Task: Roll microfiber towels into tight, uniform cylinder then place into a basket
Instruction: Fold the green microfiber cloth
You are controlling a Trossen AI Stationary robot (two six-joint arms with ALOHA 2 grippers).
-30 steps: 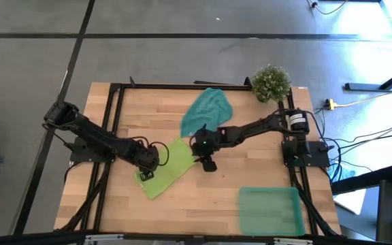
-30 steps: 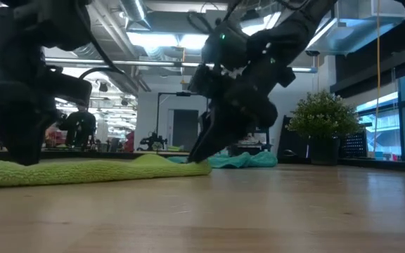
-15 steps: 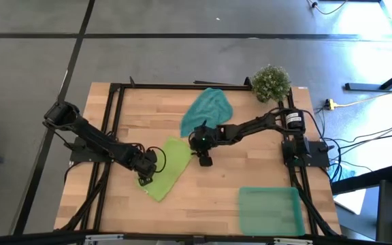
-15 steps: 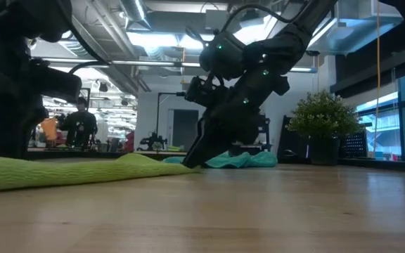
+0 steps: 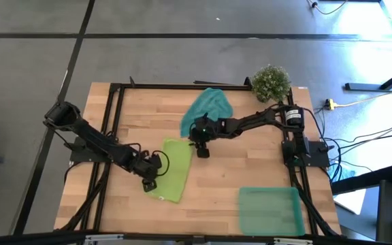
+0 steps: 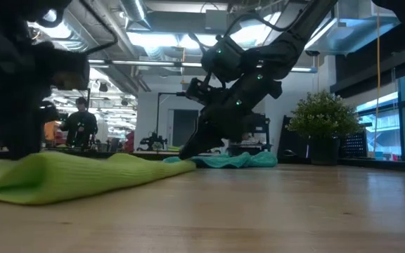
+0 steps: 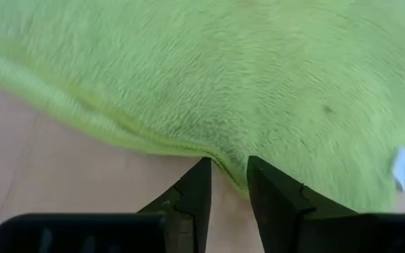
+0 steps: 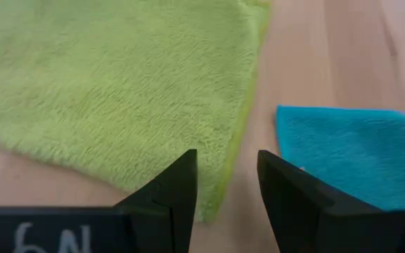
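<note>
You're early: the lime green towel (image 5: 171,175) lies flat and unrolled on the counter (image 5: 223,184), both pincers, left (image 5: 148,184) and right (image 5: 201,152), part open near its edges, teal towel (image 5: 207,111) bunched behind, basket (image 5: 269,209) holding nothing.

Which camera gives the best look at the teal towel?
The high view: the whole teal towel shows, crumpled at the table's far side. The low view shows only a flat teal strip behind the right arm. The right wrist view catches one corner. The left wrist view shows none.
</note>
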